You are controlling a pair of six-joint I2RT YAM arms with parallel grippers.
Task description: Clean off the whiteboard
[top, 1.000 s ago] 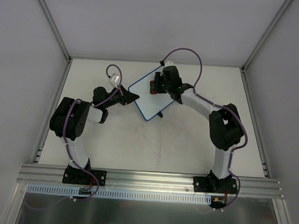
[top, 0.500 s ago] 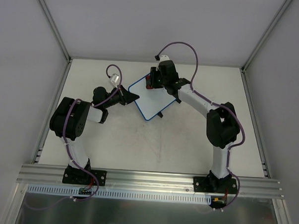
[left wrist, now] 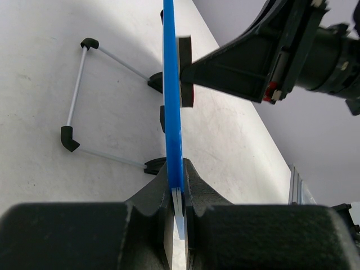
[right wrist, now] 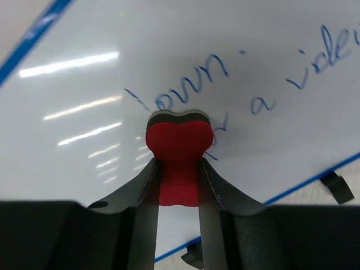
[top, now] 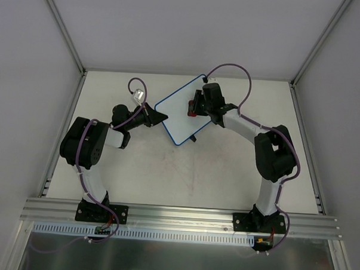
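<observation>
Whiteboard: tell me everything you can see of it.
The whiteboard is a flat white panel with a thin blue rim and rounded corners, skewed at the far middle of the table. Blue handwriting is on it. The left tool clamps its left edge; the red eraser in the right tool presses on its face.

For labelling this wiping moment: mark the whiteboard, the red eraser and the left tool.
whiteboard (top: 172, 114), top external view, on its bare white face.
red eraser (right wrist: 179, 139), right wrist view, on its rounded red head.
left tool (left wrist: 176, 171), left wrist view, between the fingertips clamping the whiteboard's blue edge.
</observation>
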